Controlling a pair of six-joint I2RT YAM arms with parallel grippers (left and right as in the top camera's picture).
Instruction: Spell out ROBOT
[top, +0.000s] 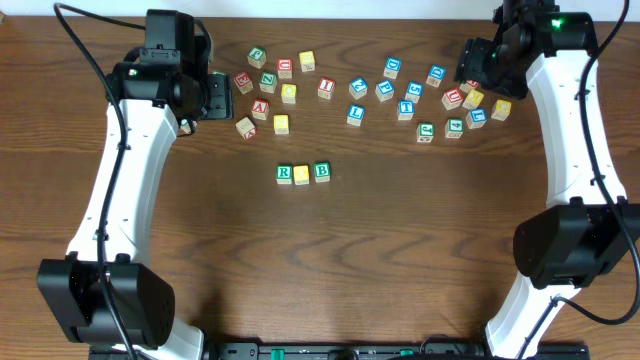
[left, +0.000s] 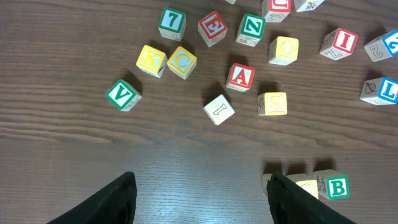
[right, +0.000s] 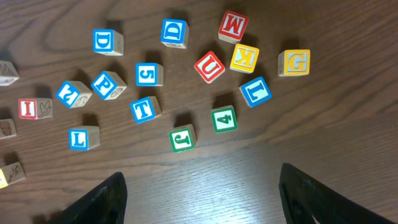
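A row of three blocks, green R (top: 284, 173), yellow O (top: 302, 173) and green B (top: 321, 171), stands at the table's middle. In the left wrist view the yellow O (left: 309, 186) and B (left: 336, 186) of the row show, by the right finger, which mostly hides the R. A loose yellow O block (left: 284, 48) lies among the scattered blocks, also seen overhead (top: 289, 93). A blue T block (right: 143, 109) lies in the right group, also seen overhead (top: 405, 108). My left gripper (left: 202, 180) is open and empty. My right gripper (right: 199, 177) is open and empty above the right group.
Many loose letter blocks lie across the table's back. Near the left gripper: red A (left: 240, 76), white I (left: 219, 109), yellow S (left: 273, 103), green V (left: 122, 94). Near the right: green J (right: 181, 138), green 4 (right: 224, 118), red U (right: 209, 66).
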